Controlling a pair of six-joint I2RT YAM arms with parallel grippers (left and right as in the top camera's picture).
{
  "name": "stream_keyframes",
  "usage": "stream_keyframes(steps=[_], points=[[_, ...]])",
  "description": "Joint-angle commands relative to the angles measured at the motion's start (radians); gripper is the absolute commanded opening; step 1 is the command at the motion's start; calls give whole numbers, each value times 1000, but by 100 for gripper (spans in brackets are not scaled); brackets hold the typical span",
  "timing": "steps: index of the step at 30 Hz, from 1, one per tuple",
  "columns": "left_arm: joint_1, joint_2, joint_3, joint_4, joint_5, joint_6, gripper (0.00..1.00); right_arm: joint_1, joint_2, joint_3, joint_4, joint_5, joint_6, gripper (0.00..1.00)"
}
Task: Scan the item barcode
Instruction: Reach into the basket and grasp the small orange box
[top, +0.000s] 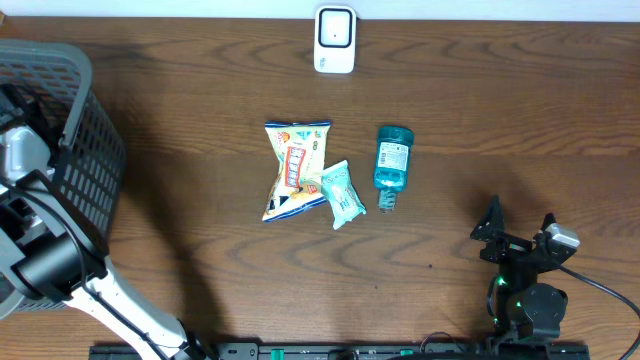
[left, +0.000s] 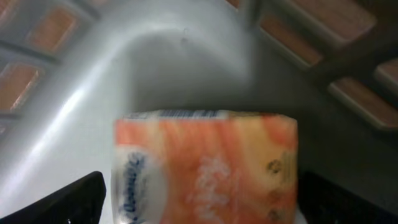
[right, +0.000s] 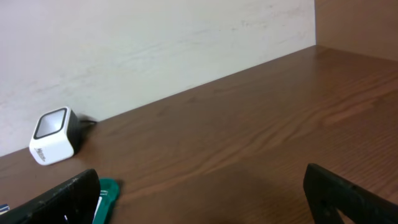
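Picking step, by the look of it. Left claw (left: 200, 186) down inside the grey basket (top: 95, 150) at the left of the desk (top: 500, 110), spread fully wide, astride an orange soft pack (left: 205, 149) on the basket floor; nothing gripped yet. Right claw (top: 520, 222) at near right, equally wide, empty. Scanner (top: 335, 40) at the far edge, middle. Next, probably: close on the pack, lift clear of the basket wall, carry right and far, turn the barcode toward the scanner window. Barcode not visible from here.
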Motion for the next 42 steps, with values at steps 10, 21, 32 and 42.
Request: stream_keyframes(steps=[10, 21, 32, 42], points=[[5, 34, 0, -66, 2, -13, 63, 3, -3, -1, -2, 1, 13, 99], [42, -325, 0, -126, -28, -72, 60, 3, -3, -1, -2, 1, 13, 99], [5, -898, 0, -132, 346, -306, 60, 3, -3, -1, -2, 1, 13, 99], [-388, -907, -2, -247, 392, -320, 60, 3, -3, -1, -2, 1, 13, 99]])
